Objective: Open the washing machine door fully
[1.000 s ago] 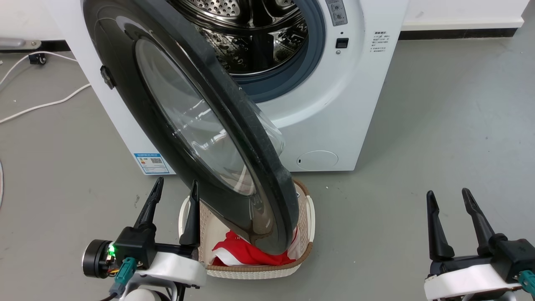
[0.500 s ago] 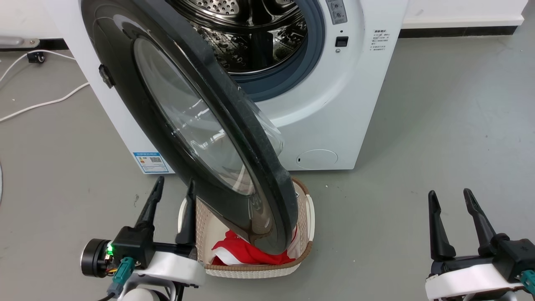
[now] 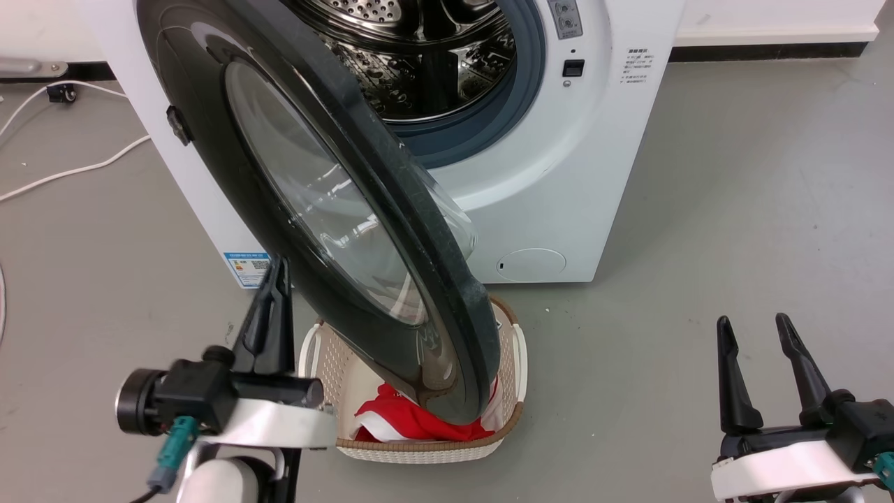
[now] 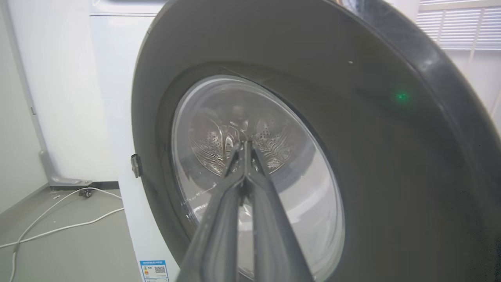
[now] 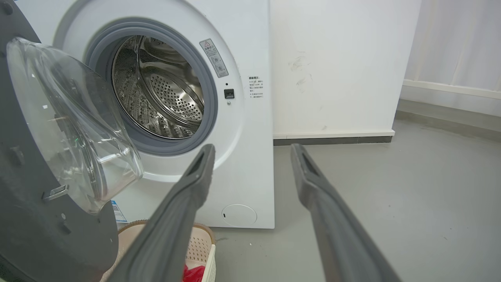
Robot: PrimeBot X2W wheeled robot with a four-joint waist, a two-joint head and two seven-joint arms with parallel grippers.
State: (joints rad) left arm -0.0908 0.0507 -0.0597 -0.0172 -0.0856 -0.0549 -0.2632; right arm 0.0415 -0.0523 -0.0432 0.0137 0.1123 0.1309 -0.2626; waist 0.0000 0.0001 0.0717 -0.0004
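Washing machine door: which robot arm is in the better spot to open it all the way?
Probably left. The left end effector is shut, close beside the washing machine door and pointing at its outer face; it could hook the rim. The right end effector is open, off to the side over the floor.

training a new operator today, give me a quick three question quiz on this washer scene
1. True or false: the left gripper is shut.
2. The basket below the washing machine door holds: A red cloth, B blue towel, C shoes.
3. Fill in: the right gripper is ____.
Key: 1 true; 2 A; 3 open.
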